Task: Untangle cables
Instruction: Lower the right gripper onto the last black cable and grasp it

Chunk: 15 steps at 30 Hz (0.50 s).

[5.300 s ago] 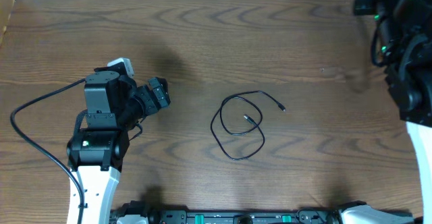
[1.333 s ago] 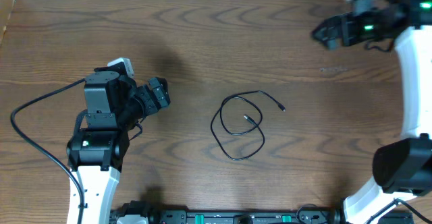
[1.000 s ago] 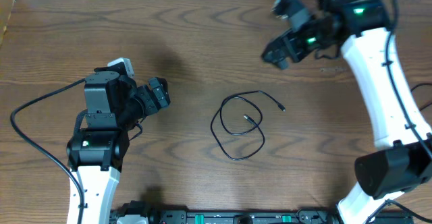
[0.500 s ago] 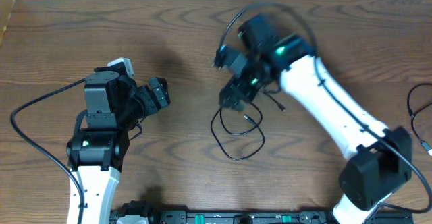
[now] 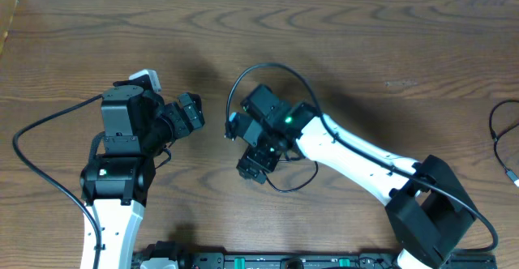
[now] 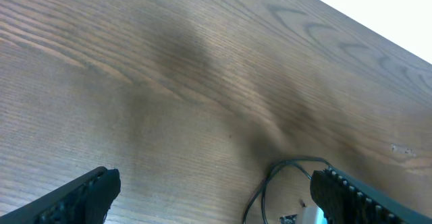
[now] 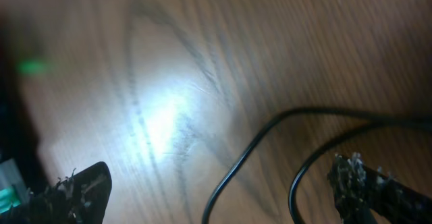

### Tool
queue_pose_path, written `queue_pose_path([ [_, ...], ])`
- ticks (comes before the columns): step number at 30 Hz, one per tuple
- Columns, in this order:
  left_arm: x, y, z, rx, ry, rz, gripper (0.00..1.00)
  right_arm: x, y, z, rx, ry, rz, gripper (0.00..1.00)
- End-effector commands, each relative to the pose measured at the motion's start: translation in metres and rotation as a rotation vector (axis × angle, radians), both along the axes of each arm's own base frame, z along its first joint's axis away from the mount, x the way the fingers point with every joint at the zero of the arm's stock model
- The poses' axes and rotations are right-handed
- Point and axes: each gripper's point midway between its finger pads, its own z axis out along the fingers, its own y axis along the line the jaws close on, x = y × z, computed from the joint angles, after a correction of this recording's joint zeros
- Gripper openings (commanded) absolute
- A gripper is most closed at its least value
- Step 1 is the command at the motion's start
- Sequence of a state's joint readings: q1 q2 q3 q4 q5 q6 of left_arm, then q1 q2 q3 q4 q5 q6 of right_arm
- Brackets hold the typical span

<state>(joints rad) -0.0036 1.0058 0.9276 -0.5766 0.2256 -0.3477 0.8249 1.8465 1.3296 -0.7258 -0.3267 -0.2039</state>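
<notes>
A thin black cable lies looped on the wooden table's middle. Only its lower loop shows in the overhead view, because my right arm covers the rest. My right gripper hovers open over the loop's left side. In the right wrist view two black strands run across the table between the spread fingertips, untouched. My left gripper stands open to the left of the cable, pointing toward it. In the left wrist view its gripper has mostly bare wood between its fingers, with a black loop by the right fingertip.
My right arm's own thicker black cable arches in a loop above the wrist. A black loop in the left wrist view may be that same cable. Another thick cable curls at the right edge. My left arm's cable trails left.
My right arm has swung from the far right corner to the table's middle and now hangs over the cable. The left arm and the cable have not moved.
</notes>
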Motion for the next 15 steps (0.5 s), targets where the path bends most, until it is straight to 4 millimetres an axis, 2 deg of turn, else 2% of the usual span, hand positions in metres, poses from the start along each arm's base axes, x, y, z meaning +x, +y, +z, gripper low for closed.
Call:
queue_pose_path([
  [1,0.001,0.003,0.007,0.002,-0.017,0.02,0.96,0.003,-0.015,-0.017,-0.102,-0.052,-0.112,0.99],
  [15,0.001,0.003,0.007,0.002,-0.018,0.02,0.96,-0.009,-0.022,-0.045,-0.132,-0.04,-0.201,0.99],
])
